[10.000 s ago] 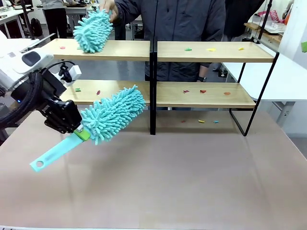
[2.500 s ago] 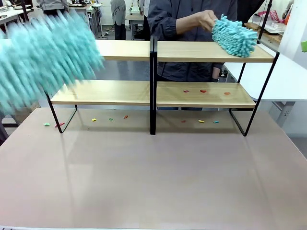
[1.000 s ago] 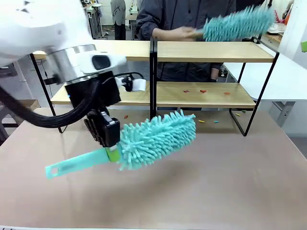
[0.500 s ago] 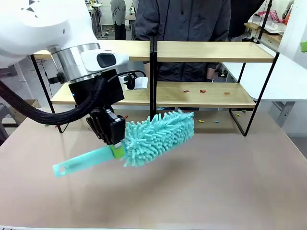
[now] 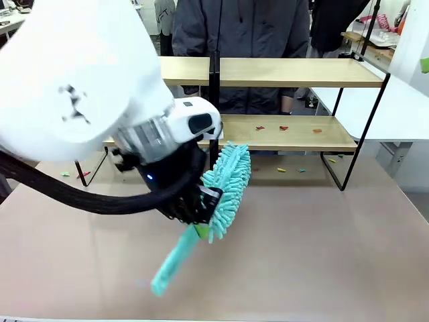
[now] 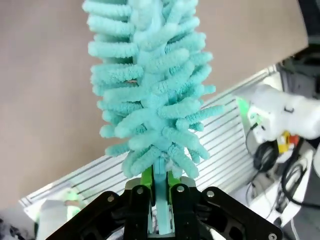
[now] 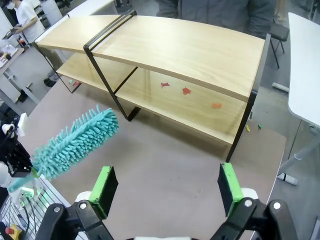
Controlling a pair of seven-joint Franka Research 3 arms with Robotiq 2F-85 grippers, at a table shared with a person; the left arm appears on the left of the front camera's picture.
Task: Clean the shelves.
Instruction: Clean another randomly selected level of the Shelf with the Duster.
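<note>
The shelves (image 5: 295, 72) stand at the table's far side, two light wooden tiers in a black frame with a central divider; they also appear in the right wrist view (image 7: 175, 50). Small coloured scraps (image 5: 281, 127) lie on the lower right board. My left gripper (image 5: 200, 201) is shut on the handle of a fluffy teal duster (image 5: 229, 178), head tilted up toward the divider, handle pointing down at the table. The left wrist view shows that gripper (image 6: 156, 187) clamped on the duster (image 6: 152, 85). My right gripper (image 7: 166, 186) hovers high over the table, open and holding nothing.
A person in a dark jacket (image 5: 241, 27) stands behind the shelves. More scraps lie on the brown table under the rack at the right (image 5: 281, 169) and the left (image 5: 74, 174). A white table (image 5: 402, 107) adjoins at the right.
My left arm has swung right and toward the camera, turning the duster from crosswise to nearly upright. The person's own duster, raised a second ago, has left the picture.
</note>
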